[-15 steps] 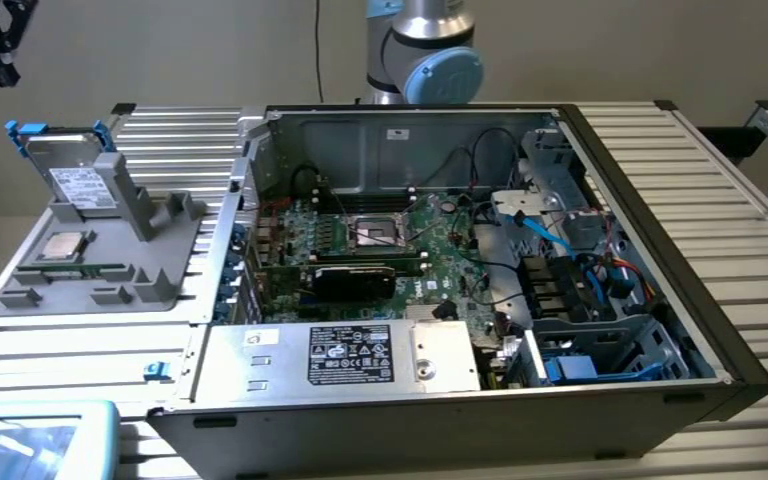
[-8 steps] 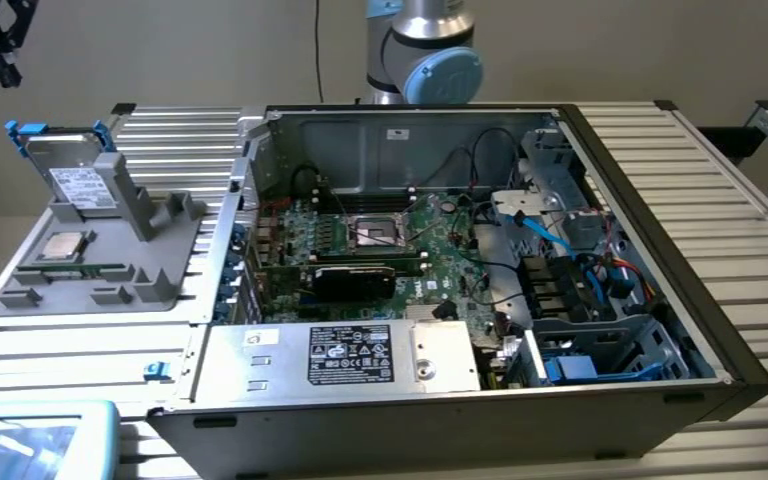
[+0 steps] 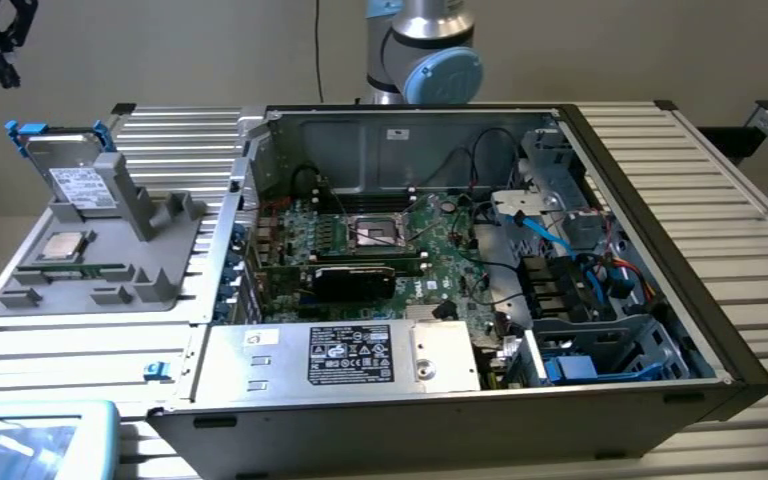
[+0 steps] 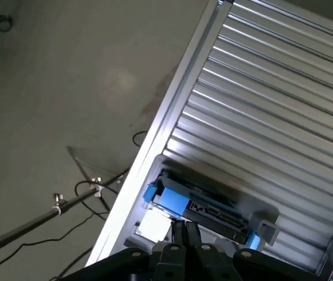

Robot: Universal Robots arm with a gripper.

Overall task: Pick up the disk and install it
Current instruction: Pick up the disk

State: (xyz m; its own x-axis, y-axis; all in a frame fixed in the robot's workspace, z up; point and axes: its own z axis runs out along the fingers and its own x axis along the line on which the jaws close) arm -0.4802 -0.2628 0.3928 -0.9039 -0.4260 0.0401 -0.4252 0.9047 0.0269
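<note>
Ribbed aluminium slats formed the table (image 3: 704, 170), and at its nearest corner on the exterior view's left sat a pale blue-edged panel (image 3: 37, 435). Just behind it an open computer case (image 3: 651, 390) lay on its side. A big silver box (image 3: 351, 355) with a black label sat along the near edge, a green motherboard (image 3: 371, 235) lay further in, and a drive cage (image 3: 598, 345) with blue parts stood toward the exterior view's right.

Beside the case, on the exterior view's left, a grey holder (image 3: 104, 270) rested on the table with a small square chip (image 3: 64, 246) lying flat on it. The disk (image 3: 75, 175) stood tilted at the far end of that holder, outside the case, its white label showing and its blue bracket round the top edge. The wrist view caught the disk (image 4: 199, 208) edge-on below the camera.

The gripper (image 3: 5, 68) hung high above the disk, well apart from it, touching nothing. Its fingers (image 4: 179, 234) were pressed together with nothing between them. Farthest back, the arm's base (image 3: 418, 50) rose behind the case.
</note>
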